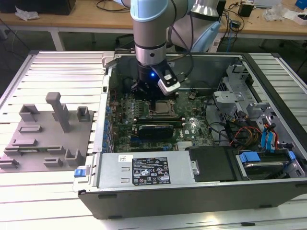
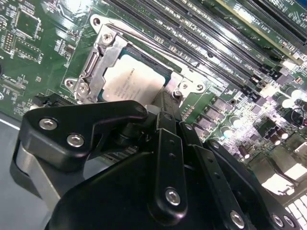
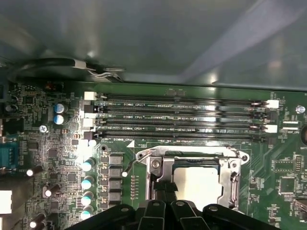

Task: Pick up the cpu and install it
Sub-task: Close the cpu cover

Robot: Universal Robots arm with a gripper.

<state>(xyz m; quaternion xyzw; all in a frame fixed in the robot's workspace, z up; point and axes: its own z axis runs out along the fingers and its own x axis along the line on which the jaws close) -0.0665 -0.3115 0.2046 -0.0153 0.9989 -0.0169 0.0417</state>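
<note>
Exterior view: one arm reaches into one open case, its gripper low over the single socket. One grey tray lies outside, at the exterior view's left.

Second wrist view: one cpu lies inside the socket frame with the gripper at its edge. The gripper is closed.

First wrist view: four memory slots run just beside the socket.

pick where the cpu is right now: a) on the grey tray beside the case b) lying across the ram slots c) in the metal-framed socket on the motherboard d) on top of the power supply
C: in both wrist views the cpu shows its silver top inside the metal-framed socket on the green motherboard.
</note>
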